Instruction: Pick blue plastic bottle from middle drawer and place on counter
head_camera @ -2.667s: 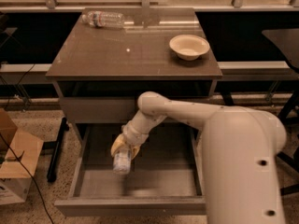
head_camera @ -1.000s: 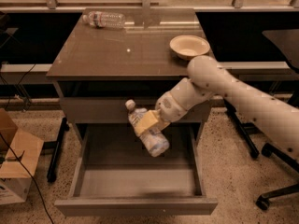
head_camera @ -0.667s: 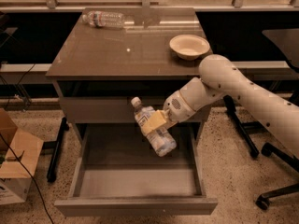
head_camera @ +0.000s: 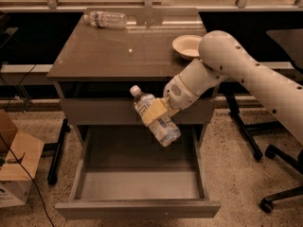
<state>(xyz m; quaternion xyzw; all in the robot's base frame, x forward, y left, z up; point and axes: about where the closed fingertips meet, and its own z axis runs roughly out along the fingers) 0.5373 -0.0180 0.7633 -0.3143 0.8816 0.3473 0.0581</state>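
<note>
While the gripper (head_camera: 154, 111) clasps its middle, the blue plastic bottle (head_camera: 165, 128) hangs tilted, cap up-left, over the open middle drawer (head_camera: 137, 209), below the counter (head_camera: 109, 51) edge. White bowl (head_camera: 187, 45) and longer clear bottle (head_camera: 106, 19) sit on counter.

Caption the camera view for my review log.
Claw holds the tilted blue plastic bottle above the open middle drawer, not yet on the counter.
</note>
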